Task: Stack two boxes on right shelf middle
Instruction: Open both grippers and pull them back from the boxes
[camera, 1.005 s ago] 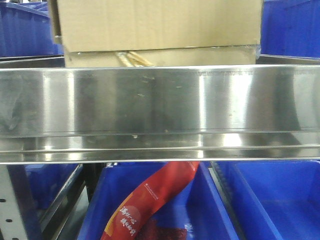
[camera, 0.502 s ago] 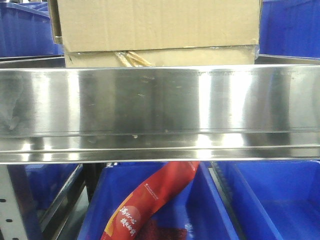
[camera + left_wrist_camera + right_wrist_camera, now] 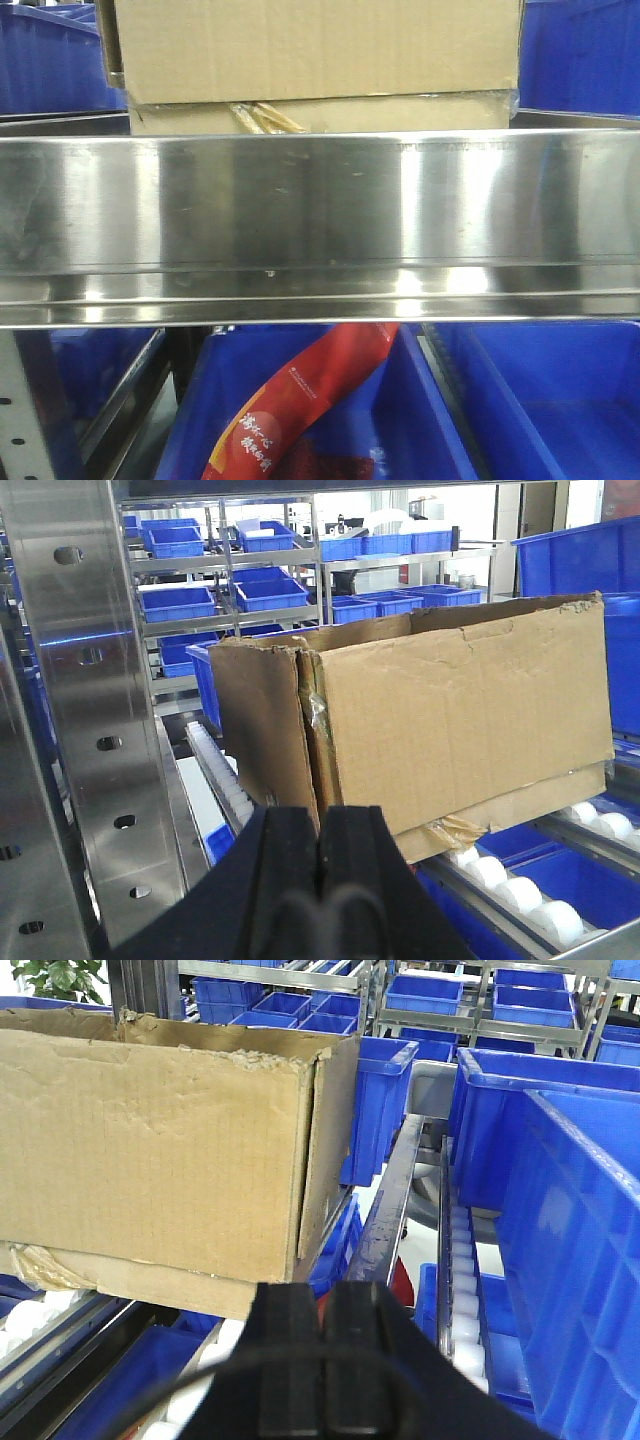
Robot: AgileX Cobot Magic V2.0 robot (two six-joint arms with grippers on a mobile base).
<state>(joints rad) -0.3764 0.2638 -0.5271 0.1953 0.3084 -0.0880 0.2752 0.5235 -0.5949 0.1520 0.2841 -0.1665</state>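
Observation:
A large open-topped cardboard box (image 3: 315, 45) sits on a flatter cardboard box (image 3: 320, 115) on the roller shelf behind the steel beam (image 3: 320, 200). In the left wrist view the upper box (image 3: 450, 720) rests on the lower one (image 3: 520, 810). My left gripper (image 3: 320, 825) is shut and empty, just before their near left corner. In the right wrist view the upper box (image 3: 150, 1150) and the lower box (image 3: 130, 1280) lie to the left. My right gripper (image 3: 323, 1300) is shut and empty, below their right corner.
Blue bins (image 3: 560, 1210) stand close on the right of the boxes, and more (image 3: 180, 600) fill shelves behind. A steel upright (image 3: 90, 700) stands at the left. White rollers (image 3: 530, 895) run under the boxes. A red packet (image 3: 310, 400) lies in the lower bin.
The boxes sit a hair further left in the front view than one second ago. Nothing else differs.

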